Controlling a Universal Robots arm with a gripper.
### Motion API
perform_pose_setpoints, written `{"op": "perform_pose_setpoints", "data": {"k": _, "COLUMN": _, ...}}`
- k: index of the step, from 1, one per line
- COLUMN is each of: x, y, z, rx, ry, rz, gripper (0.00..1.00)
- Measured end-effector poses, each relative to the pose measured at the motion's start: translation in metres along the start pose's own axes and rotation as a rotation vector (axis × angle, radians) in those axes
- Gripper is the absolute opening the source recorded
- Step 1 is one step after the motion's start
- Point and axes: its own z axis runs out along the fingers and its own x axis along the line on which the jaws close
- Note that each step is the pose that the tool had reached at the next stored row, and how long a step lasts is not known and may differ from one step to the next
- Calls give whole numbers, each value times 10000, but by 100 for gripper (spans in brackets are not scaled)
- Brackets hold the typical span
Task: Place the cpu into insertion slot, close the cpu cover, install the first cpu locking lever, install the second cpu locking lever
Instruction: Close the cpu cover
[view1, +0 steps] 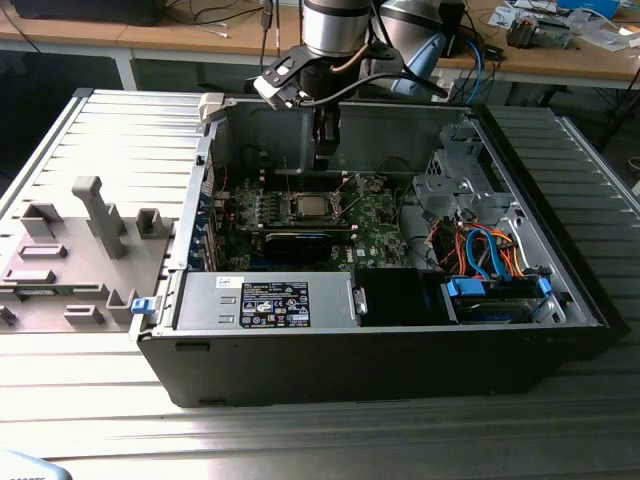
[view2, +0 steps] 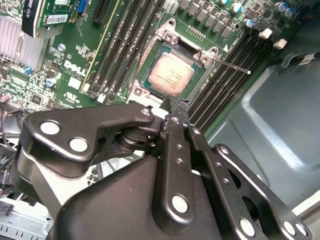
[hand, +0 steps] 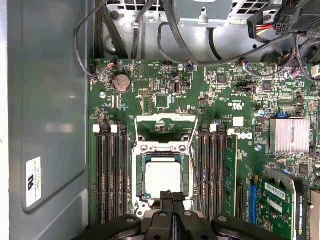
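The cpu (hand: 163, 179) lies flat in the insertion slot (hand: 140, 175) on the green motherboard, its silver top facing up; in the second wrist view the cpu (view2: 172, 74) is seen at an angle. The cpu cover (hand: 166, 118) is swung open, away from the slot. A thin locking lever (view2: 235, 66) sticks out free beside the slot. My gripper (hand: 172, 197) hovers above the slot, fingers together and empty. In the exterior view my gripper (view1: 325, 150) hangs inside the open case above the cpu (view1: 305, 207).
Long memory slots (hand: 110, 175) flank the slot on both sides. A finned heatsink (hand: 288, 135) and an expansion card (hand: 280, 200) lie nearby. A power supply (view1: 265, 300), a drive cage with cables (view1: 490, 270) and the case walls surround the board. A grey fixture (view1: 80, 240) stands outside.
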Motion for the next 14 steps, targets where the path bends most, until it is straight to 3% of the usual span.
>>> {"op": "perform_pose_setpoints", "data": {"k": 14, "x": -1, "y": 89, "z": 0, "rx": 0, "ry": 0, "rz": 0, "gripper": 11}}
